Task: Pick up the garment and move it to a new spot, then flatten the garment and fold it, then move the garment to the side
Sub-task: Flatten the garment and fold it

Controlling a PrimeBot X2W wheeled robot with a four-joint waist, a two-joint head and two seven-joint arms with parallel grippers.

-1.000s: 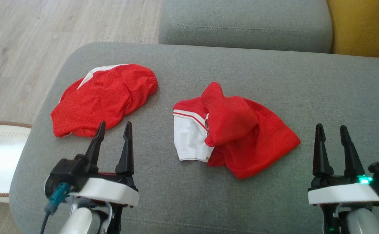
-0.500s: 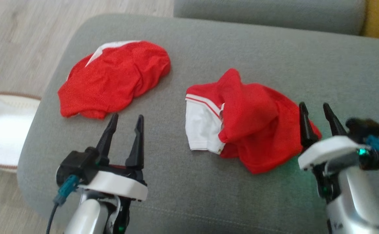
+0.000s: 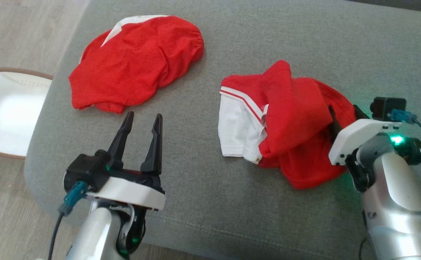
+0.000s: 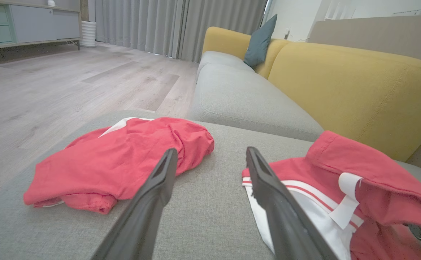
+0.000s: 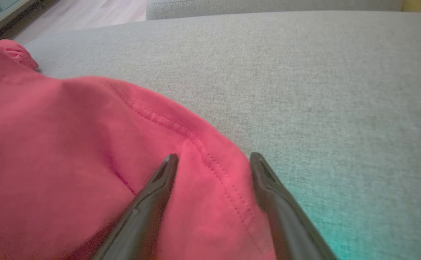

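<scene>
Your garment (image 3: 290, 122) was sitting in a crumpled heap on the right half of the grey seat (image 3: 232, 216). It was mostly red, with a white panel and a red-and-white striped band poking out on its left side, and a red flap was folded over the top of the pile.

You had the right gripper (image 3: 344, 113) parked at the heap's right edge, fingers spread wide. In the right wrist view a stitched red hem ran up between the two fingers, so they straddled the fabric and weren't pinching it. I couldn't tell whether the tips were actually pressing into the cloth. A green glow from the wrist light spilled onto the seat next to it.

Your left gripper (image 3: 143, 117) was over bare seat near the front edge, also spread wide with nothing between the fingers, pointing into the gap between the two piles.

The other garment (image 3: 134, 61) lay well apart to the left, near the seat's far left corner. It was red with a white wedge at its far edge, bunched but flatter.

Off the left side a white tub (image 3: 4, 112) with a brown rim sat on the wood floor (image 3: 15, 29). The left wrist view also caught a yellow backrest (image 4: 358, 90), a teal pillow (image 4: 259, 41) and grey curtains (image 4: 178, 25) behind.
</scene>
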